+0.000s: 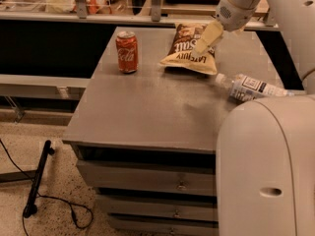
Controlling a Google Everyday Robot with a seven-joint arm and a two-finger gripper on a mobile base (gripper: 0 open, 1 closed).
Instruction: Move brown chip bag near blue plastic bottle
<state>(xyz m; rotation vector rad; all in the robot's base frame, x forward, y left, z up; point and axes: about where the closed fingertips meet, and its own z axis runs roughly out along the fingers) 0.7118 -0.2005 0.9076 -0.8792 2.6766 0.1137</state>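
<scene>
End effector [206, 37], open and empty, over brown chip bag [184, 53] at surface [147, 112] 12 o'clock, presumably to shift it toward blue plastic bottle [256, 88] at 4 o'clock.

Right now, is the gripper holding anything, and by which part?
No, nothing. The gripper is at the bag's bottle-side edge; no grip shows. The bottle and can lie free.
</scene>
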